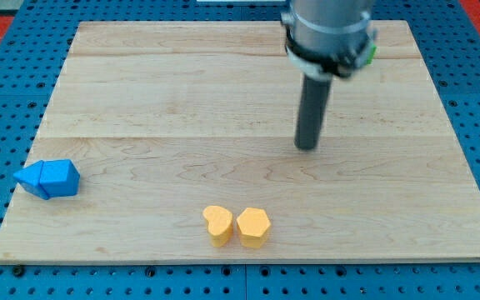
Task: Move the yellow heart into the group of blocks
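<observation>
Yellow heart is sitting well below and left of my tip, a bare rod with no fingers to read, touching a yellow hexagon, risking both sliding together.

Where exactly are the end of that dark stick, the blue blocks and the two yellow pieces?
my tip (pixel 307 147), camera view, the rod's very bottom end.
blue blocks (pixel 48 178), camera view, middle of the pair at the board's left edge.
left yellow block (pixel 218 223), camera view, its top face.
right yellow block (pixel 253 226), camera view, its top face.
</observation>
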Robot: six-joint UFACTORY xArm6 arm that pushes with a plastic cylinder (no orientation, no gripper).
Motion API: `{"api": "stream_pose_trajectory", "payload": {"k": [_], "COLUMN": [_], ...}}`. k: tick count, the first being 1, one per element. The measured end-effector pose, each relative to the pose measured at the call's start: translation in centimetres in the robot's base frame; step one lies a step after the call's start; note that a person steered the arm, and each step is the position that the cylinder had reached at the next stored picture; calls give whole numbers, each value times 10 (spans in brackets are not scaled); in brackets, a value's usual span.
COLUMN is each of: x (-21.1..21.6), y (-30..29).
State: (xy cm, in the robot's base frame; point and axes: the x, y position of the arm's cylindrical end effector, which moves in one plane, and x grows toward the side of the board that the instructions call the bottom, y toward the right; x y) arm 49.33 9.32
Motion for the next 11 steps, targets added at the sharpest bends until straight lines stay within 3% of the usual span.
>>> {"api": "stream_pose_trajectory", "payload": {"k": [1, 2, 4, 6, 7, 9, 10, 11], "x": [98, 126, 101, 76, 28, 5, 9, 52], "y": [7, -3, -137, -215, -263, -147, -203, -184]}}
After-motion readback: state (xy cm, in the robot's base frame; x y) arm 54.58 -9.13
